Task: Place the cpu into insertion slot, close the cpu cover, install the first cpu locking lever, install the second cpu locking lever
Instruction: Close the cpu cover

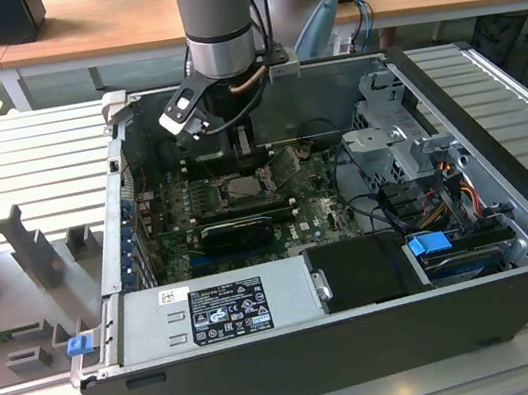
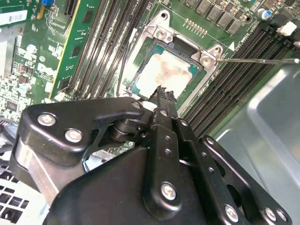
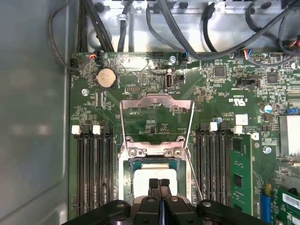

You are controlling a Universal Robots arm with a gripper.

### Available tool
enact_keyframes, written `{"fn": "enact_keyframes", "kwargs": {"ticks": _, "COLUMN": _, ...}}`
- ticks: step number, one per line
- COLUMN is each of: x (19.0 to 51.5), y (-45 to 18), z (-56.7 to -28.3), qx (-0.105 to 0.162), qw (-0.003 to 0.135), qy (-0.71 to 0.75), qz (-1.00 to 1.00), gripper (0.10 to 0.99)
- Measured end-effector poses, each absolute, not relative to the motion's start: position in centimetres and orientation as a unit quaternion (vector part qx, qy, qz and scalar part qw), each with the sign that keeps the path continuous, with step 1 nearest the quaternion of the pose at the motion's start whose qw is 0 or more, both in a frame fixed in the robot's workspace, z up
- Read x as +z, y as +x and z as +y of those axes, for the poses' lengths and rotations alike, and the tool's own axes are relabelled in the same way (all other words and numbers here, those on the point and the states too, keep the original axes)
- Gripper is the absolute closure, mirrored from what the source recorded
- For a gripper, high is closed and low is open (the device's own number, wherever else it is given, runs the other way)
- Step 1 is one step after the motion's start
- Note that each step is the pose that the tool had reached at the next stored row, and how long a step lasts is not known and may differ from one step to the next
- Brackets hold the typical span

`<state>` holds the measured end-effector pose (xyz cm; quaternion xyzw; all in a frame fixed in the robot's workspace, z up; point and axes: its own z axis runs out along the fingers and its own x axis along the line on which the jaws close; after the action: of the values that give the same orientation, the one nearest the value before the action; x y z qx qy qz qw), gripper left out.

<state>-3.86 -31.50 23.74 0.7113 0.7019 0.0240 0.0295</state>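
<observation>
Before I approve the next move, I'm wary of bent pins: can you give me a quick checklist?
1. cpu seated in the insertion slot: ok.
2. cpu cover closed: not ok, it stands open.
3. locking lever latched: not ok, it sticks out free.
4. gripper empty: ok, shut on nothing.
5. gripper clear of the cpu: cannot tell, its tips are right at the chip's face.

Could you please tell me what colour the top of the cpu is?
The cpu is pale beige-silver with brownish smears; clearest in the second wrist view.
</observation>
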Motion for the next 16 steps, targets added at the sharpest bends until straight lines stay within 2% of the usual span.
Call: {"fn": "enact_keyframes", "kwargs": {"ticks": 16, "x": 25.3, "y": -2.6, "z": -31.5, "qx": 0.024, "qw": 0.029, "qy": 0.711, "qz": 0.702, "gripper": 0.98}}
